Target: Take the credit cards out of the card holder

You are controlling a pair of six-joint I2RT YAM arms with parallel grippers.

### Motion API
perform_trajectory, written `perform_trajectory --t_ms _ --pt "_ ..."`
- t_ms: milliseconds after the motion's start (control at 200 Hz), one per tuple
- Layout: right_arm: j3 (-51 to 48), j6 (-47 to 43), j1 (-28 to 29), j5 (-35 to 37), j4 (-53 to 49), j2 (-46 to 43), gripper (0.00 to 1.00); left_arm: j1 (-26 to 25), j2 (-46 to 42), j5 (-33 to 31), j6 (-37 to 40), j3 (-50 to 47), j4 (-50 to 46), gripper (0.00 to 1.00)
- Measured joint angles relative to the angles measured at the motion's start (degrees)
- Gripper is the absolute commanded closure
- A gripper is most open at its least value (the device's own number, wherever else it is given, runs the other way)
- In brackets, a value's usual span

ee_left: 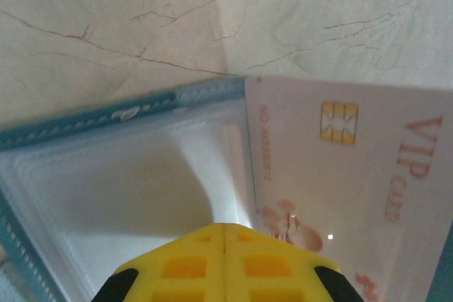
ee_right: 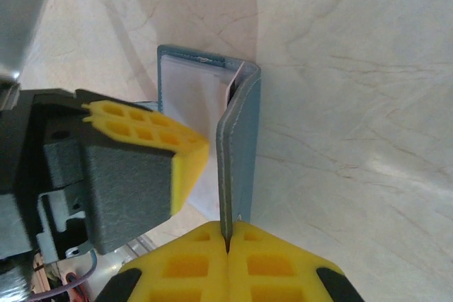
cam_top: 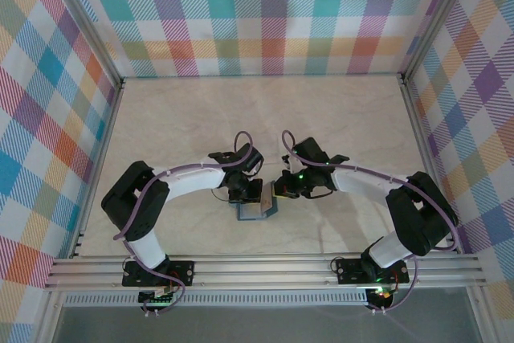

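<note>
**A:** Bottom of the right wrist view: right gripper (ee_right: 226, 247) is pinched closed on the edge of the holder's (ee_right: 239, 139) upright teal flap.

**B:** Yep. Left gripper (ee_left: 225, 240) is closed too, over the clear pocket. Can't tell if it's got anything. Card (ee_left: 354, 175) is right of it. Holder's mid-frame from above, on the table (cam_top: 345, 118).

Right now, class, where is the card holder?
In the top view the card holder sits centre-front on the table. Its teal flap stands upright, pinched by the right arm's fingers, with the left arm's fingers beside it.
</note>
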Motion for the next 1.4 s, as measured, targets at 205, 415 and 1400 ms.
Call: perform_trajectory --t_ms 205,415,1400 --pt "2.5 0.2 2.4 -0.4 0.1 1.3 1.0 0.0 0.8 0.0 0.2 0.0 0.2 0.98" --pt "4.2 0.0 2.9 1.4 -2.3 1.7 1.0 0.0 0.5 -0.2 0.2 -0.7 0.9 0.99" --pt "7.0 -1.4 3.0 9.6 -10.4 1.6 1.0 0.5 -6.8 -1.1 1.4 -7.4 2.4 0.99"
